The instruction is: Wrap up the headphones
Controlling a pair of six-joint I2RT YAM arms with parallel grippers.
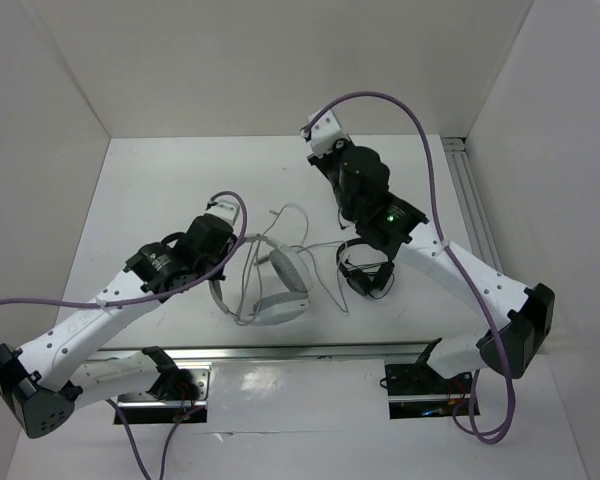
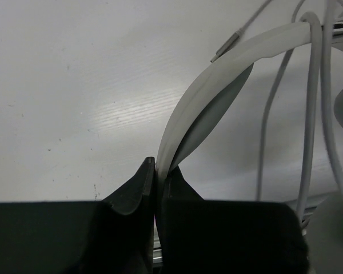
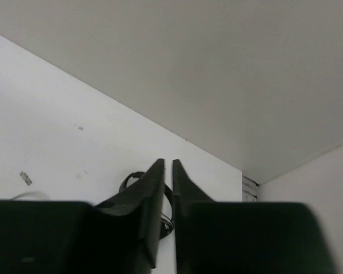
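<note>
The light grey headphones (image 1: 280, 290) hang above the white table (image 1: 160, 200) near its front middle, with their thin grey cable (image 1: 292, 215) looping behind them. My left gripper (image 1: 226, 268) is at their left side and is shut on the headband. In the left wrist view the headband (image 2: 217, 80) curves up out of the closed left gripper (image 2: 158, 165), and the cable (image 2: 308, 114) hangs at the right. My right gripper (image 1: 328, 150) is raised at the back middle, apart from the headphones. Its jaws (image 3: 167, 165) stand almost together with nothing visible between them.
Small black headphones (image 1: 365, 270) lie under my right forearm, right of the grey ones. Black headphones (image 3: 128, 180) also show behind the right fingers. A metal rail (image 1: 470, 200) runs along the table's right edge. White walls enclose the back and sides.
</note>
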